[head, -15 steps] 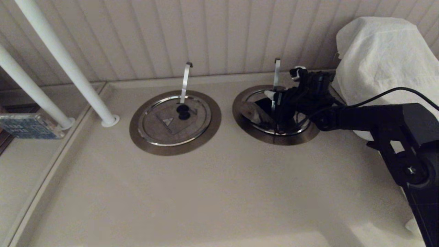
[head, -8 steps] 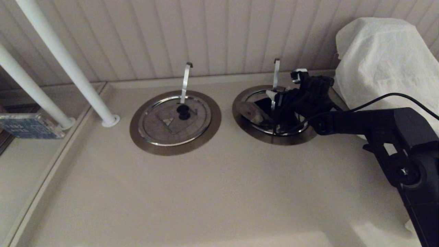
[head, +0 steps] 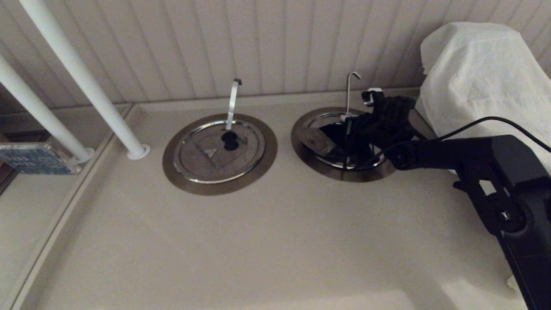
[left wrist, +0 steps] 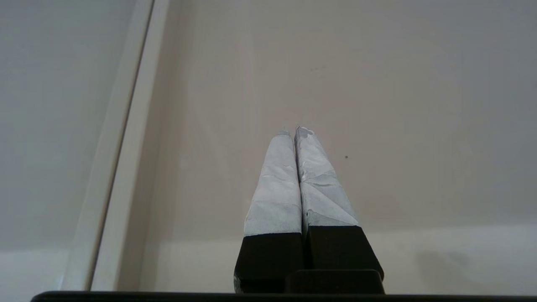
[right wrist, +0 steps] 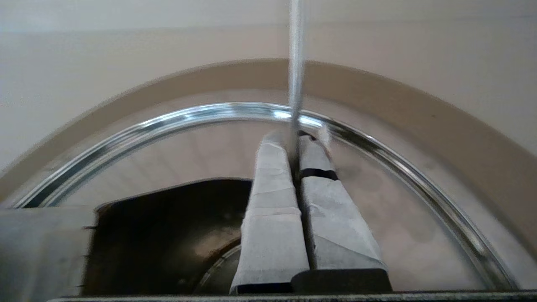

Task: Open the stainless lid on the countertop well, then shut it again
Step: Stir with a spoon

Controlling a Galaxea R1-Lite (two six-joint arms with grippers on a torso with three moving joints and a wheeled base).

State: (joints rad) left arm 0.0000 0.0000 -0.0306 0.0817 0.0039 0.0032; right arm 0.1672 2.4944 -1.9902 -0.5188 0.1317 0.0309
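- Your right gripper point(head: 349, 122) sits over the right-hand countertop well point(head: 344, 172), fingers pressed together with the thin utensil handle point(head: 348, 92) running up right at their tips. Looks like they're pinching it, but I can't say so for sure.
- The stainless lid point(head: 366, 161) is in that well with its wedge section point(head: 315, 141) folded up, so the dark inside point(right wrist: 168, 235) is exposed. My guess is you're mid-task: open part done, close part left.
- The wrist being that low is probably about working at the slot where the handle passes through.
- The head view gives you the layout: the second lid point(head: 219, 150) is flat and shut, well to the left, but the arm blocks the fingertips.
- The right wrist view fills that in: closed fingers point(right wrist: 272, 209), handle at the tips, lid rim behind.
- Your left gripper point(left wrist: 295, 132) is squeezed closed over bare counter point(left wrist: 419, 126), holding nothing.
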